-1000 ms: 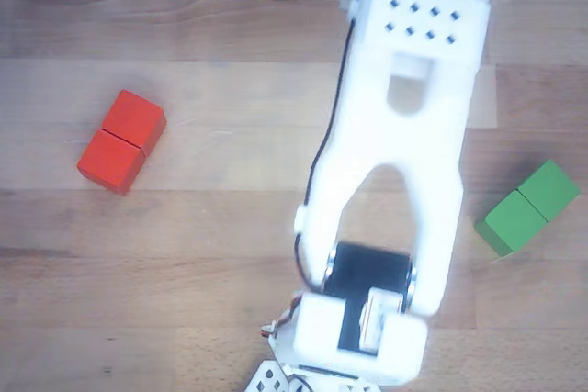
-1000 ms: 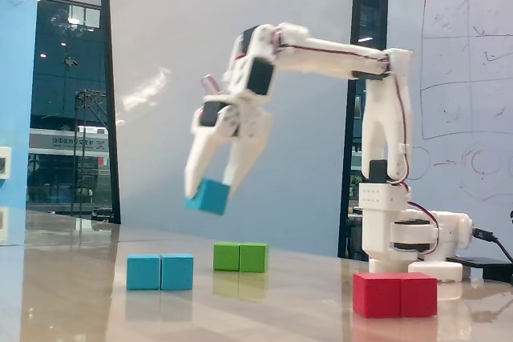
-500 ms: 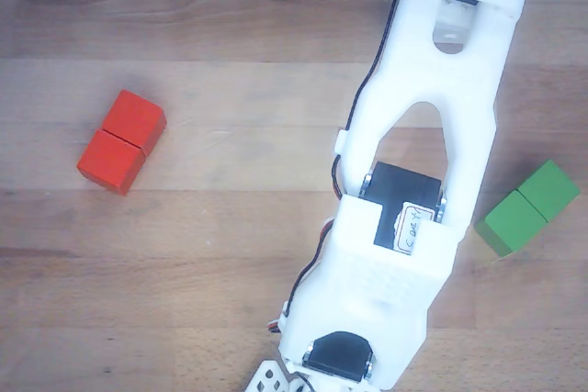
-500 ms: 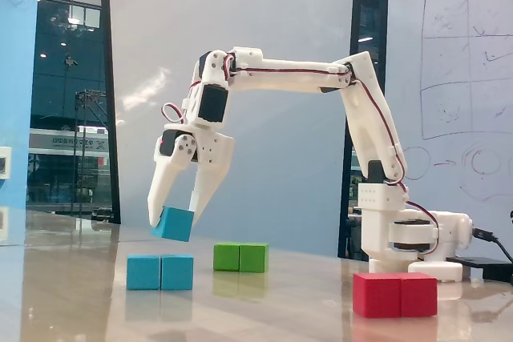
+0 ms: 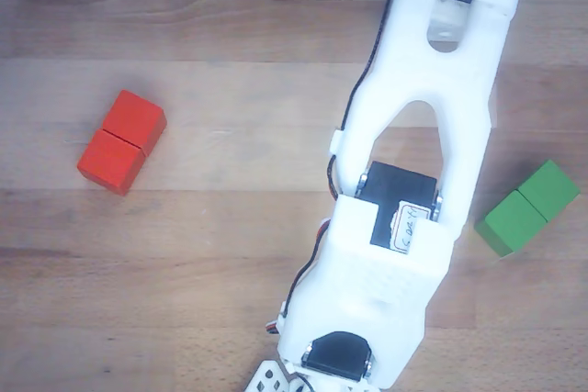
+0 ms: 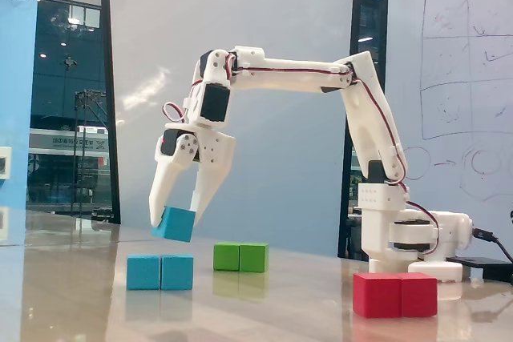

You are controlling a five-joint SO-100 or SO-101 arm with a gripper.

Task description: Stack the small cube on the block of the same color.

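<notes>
Holding the foreground of the fixed view, the red block (image 6: 395, 294) lies nearest the camera at the right, clear of the work. Further in and to the left, the blue block (image 6: 160, 272) lies flat on the table (image 6: 264, 310), its seam at the middle. Just above its right half hangs the small cube (image 6: 176, 224), pinched between the fingers of the gripper (image 6: 178, 212) and tilted, one corner lower than the others, apart from the block beneath.

That tilt is the main hazard, as I judge it: set down corner-first, the cube may rock, twist and slide off. It also appears to sit toward the block's right end, so a release here could leave it overhanging or tip it off toward the green block (image 6: 240, 257) behind. The grip is on the cube's upper part, near the fingertips; it could slip or turn further during a quick descent.

Beyond these stands the arm's base (image 6: 409, 238). The other view shows mostly the arm (image 5: 404, 227), hiding the blue pieces, so alignment in depth cannot be checked.
</notes>
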